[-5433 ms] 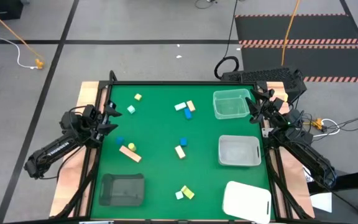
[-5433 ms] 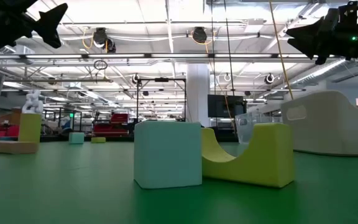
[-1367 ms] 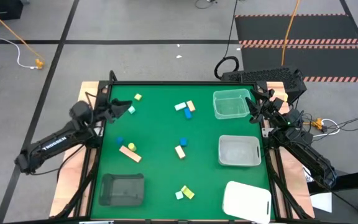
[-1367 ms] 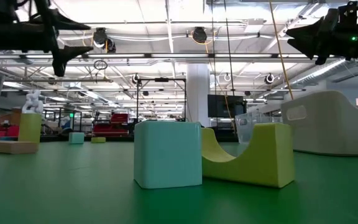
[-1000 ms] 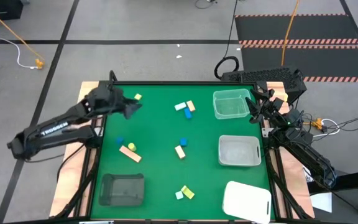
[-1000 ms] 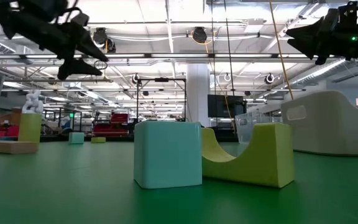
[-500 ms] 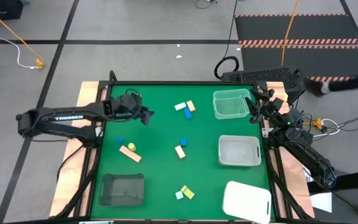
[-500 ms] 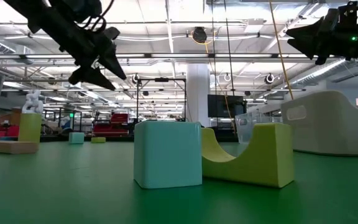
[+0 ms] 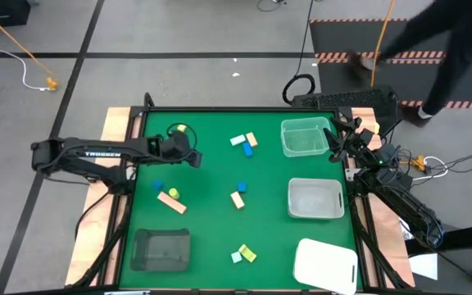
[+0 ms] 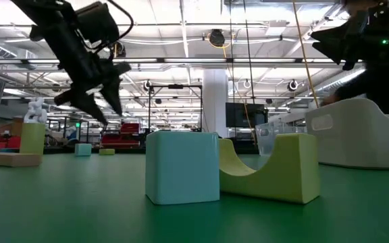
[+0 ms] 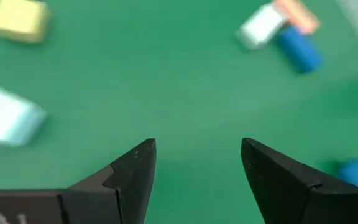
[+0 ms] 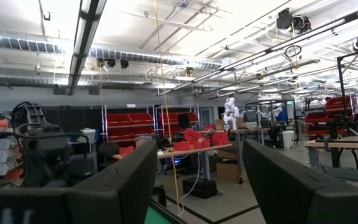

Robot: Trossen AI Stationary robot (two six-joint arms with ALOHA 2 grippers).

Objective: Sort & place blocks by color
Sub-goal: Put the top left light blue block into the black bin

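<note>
Small blocks lie flat and scattered on the green mat (image 9: 211, 221). My left gripper (image 9: 196, 159) hangs open above the mat's far left part, tipped down, with bare mat between its fingers (image 11: 197, 146). Beyond it lie a yellow cube (image 11: 17, 19), a mint cube (image 11: 6, 116), a mint, tan and blue cluster (image 9: 244, 142), and a blue block (image 11: 355, 172). Another blue block, a yellow one and a tan bar (image 9: 171, 203) lie nearer. My right gripper (image 9: 333, 139) waits open at the far right edge, raised off the table (image 10: 324, 38).
Two clear trays (image 9: 304, 137) (image 9: 315, 199) stand along the right side, a dark tray (image 9: 161, 248) at the near left and a white tray (image 9: 326, 264) at the near right. A mint cube (image 10: 182, 167) and a yellow arch block (image 10: 275, 169) lie near the front edge. A person walks past behind the table.
My left gripper has swung from the table's left edge toward the middle, sunk closer to the mat and tipped to point downward. It has stayed open.
</note>
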